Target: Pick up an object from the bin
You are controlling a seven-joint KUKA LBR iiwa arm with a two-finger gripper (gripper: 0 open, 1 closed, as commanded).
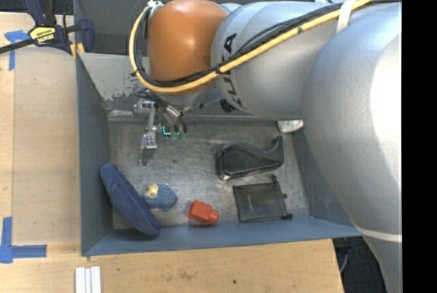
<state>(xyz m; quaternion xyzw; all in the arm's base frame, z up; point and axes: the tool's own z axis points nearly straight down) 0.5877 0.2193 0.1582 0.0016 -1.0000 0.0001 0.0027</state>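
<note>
My gripper [161,136] hangs below the orange wrist cover over the bin's back left floor. Its fingers stand apart, and bare floor shows between them. The left finger [147,141] points down towards the floor, and the right one carries a small green part at its tip. A long dark blue pouch [125,198] lies at the front left, well in front of the gripper. Beside the pouch sits a small blue thing with a beige tip [161,197]. A red block [203,212] lies near the front wall.
A black curved object [248,158] lies right of the gripper in the middle of the bin. A flat black square case [259,201] sits in front of that. A small white thing [291,125] peeks out by the arm at the back right. The arm covers the bin's right side.
</note>
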